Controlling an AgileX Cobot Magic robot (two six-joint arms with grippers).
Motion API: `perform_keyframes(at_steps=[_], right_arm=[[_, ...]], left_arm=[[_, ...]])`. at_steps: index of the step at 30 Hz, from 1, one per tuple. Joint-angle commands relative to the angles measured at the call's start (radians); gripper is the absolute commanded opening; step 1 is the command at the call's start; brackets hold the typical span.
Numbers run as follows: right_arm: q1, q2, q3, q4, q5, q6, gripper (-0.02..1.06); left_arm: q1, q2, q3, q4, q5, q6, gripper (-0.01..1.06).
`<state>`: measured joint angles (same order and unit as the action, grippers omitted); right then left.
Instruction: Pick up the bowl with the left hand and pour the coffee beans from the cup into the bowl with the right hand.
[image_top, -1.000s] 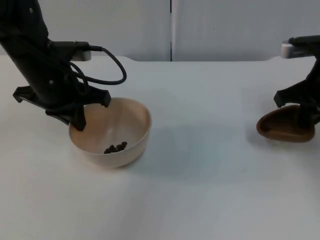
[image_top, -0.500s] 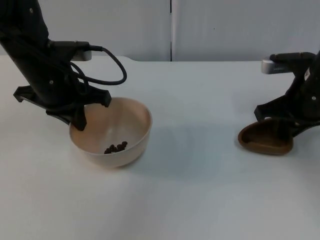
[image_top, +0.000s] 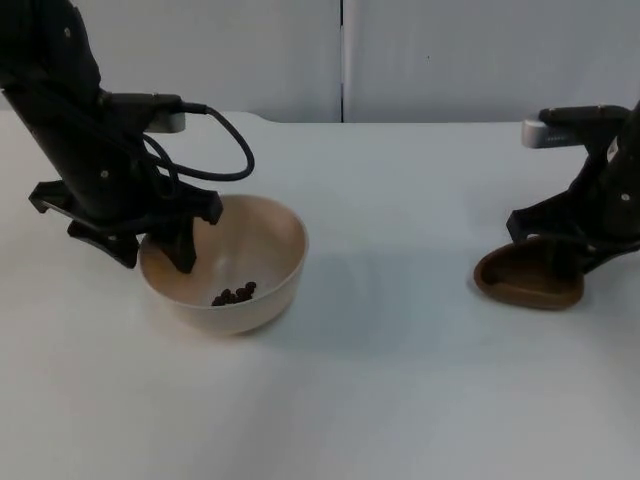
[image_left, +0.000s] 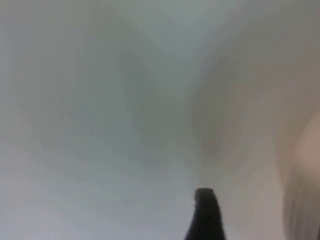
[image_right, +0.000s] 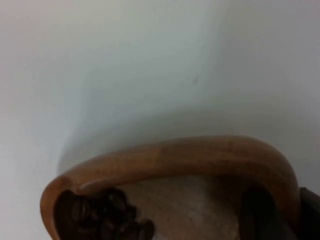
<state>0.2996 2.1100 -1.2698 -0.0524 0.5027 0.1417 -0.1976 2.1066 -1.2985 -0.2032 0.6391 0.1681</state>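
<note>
A cream bowl (image_top: 245, 250) sits on the white table (image_top: 400, 380) at the left, with a few coffee beans (image_top: 232, 295) in its bottom. My left gripper (image_top: 155, 258) stands open astride the bowl's left rim, one finger inside the bowl and the other outside. One black fingertip (image_left: 205, 215) shows in the blurred left wrist view. At the right, my right gripper (image_top: 572, 258) is shut on the rim of a brown wooden cup (image_top: 528, 280), which rests on the table. More coffee beans (image_right: 102, 217) lie inside the cup (image_right: 175, 157).
The grey partition wall (image_top: 450, 60) closes off the far edge of the table. A wide stretch of bare table lies between the bowl and the cup.
The left gripper has opened off the bowl's rim and shifted slightly. The right arm carried the cup leftward toward the middle, then held still.
</note>
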Motion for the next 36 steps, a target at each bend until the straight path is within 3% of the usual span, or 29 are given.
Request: perform_keyframes(at_steps=[1,5,13,21,30,36], right_arm=[[0.004,-0.003,0.005,0.003,-0.003,0.006,0.08],[0.004,-0.003,0.005,0.005,-0.003,0.006,0.32],[0.004,-0.003,0.005,0.016,-0.007,0.007,0.62],[0.004,-0.047,0.005,0.037,0.007,0.007,0.68],[0.004,-0.395,0.005,0.035,0.135,-0.029,0.68],[0.004,-0.593,0.005,0.033,0.152,-0.041,0.68]], left_arm=[[0.0,-0.007,0.0,0.002,0.006,0.003,0.62],[0.0,-0.019,0.0,0.002,0.006,0.003,0.63],[0.0,-0.084,-0.002,0.002,0.019,-0.003,0.63],[0.0,-0.229,-0.002,0.002,0.035,-0.02,0.63],[0.0,-0.569,-0.002,-0.033,0.028,-0.02,0.63],[0.0,-0.725,-0.002,-0.035,0.026,-0.02,0.63]])
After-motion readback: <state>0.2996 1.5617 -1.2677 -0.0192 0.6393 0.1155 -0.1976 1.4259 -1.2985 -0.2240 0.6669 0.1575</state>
